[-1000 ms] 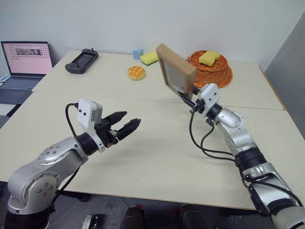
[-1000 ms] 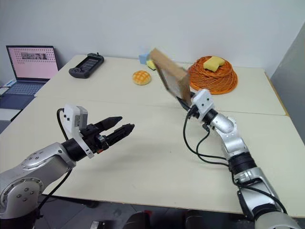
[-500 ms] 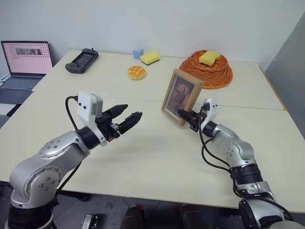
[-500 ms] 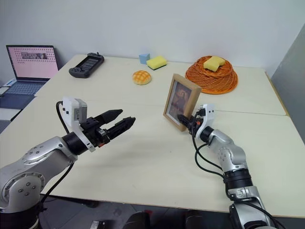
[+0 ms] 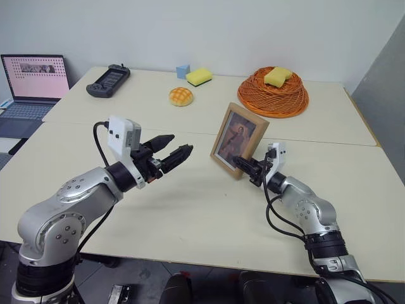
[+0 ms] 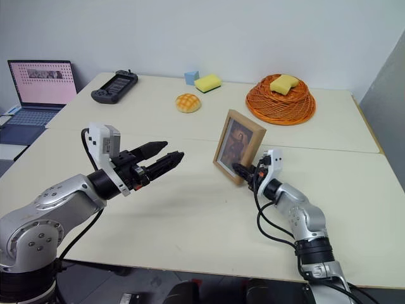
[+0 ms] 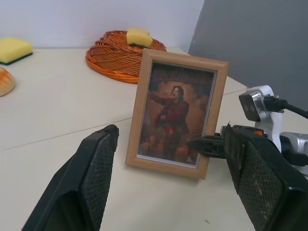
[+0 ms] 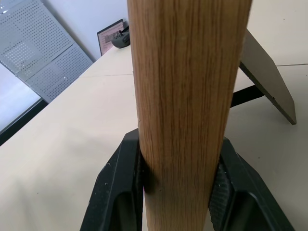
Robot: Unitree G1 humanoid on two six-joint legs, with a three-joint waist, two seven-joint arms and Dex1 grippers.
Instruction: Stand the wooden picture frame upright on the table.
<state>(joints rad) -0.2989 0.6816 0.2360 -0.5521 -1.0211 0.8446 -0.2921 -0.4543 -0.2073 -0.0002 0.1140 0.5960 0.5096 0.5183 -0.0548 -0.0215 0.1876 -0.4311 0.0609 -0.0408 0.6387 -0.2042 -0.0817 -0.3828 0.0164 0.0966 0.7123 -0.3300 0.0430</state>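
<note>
The wooden picture frame (image 5: 239,140) is held tilted just over the centre of the desk (image 5: 190,215), just right of the middle of the head view, its stand folded out behind. The right hand (image 5: 243,164) grips its lower right edge between both fingers. The left hand (image 5: 176,154) hovers left of it, fingers spread, holding nothing.

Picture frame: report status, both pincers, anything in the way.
Right pincer shut on the picture frame, frame still tilted just over the table, stand folded out. Left pincer open, hovering apart from it. Nothing in the way.
</note>
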